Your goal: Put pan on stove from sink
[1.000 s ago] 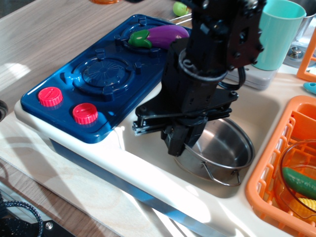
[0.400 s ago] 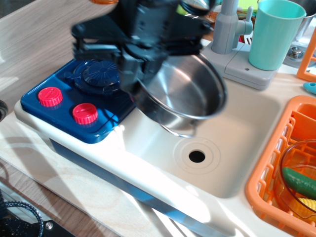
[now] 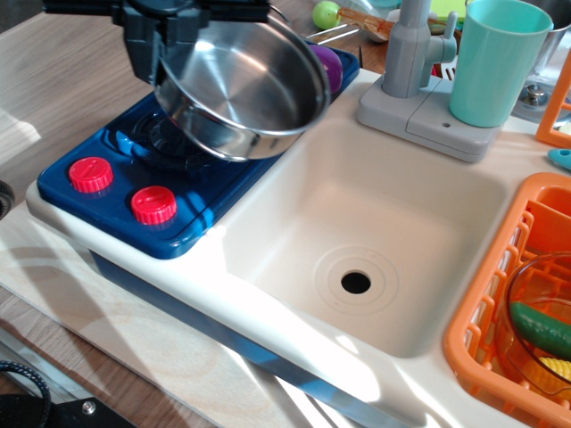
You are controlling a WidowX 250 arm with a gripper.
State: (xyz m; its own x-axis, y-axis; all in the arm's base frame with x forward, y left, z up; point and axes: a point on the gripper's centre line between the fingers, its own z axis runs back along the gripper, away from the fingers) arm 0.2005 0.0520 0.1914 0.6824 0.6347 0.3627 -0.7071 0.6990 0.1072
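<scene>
The shiny steel pan (image 3: 245, 85) hangs tilted in the air over the dark blue stove (image 3: 169, 169), above its burners. My black gripper (image 3: 156, 45) is at the top left, shut on the pan's left rim. The cream-white sink (image 3: 419, 205) with its round drain hole (image 3: 355, 283) lies to the right and holds nothing. The stove's two red knobs (image 3: 153, 204) show at the front left. A purple eggplant (image 3: 328, 64) on the far burner is mostly hidden behind the pan.
A grey faucet (image 3: 412, 45) and a teal cup (image 3: 498, 58) stand behind the sink. An orange dish rack (image 3: 482, 330) with a glass bowl and toy vegetables is at the right. A green toy (image 3: 325, 14) lies at the back.
The pan was lifted out of the sink and carried up and left; it now hangs over the stove. The sink basin is bare now.
</scene>
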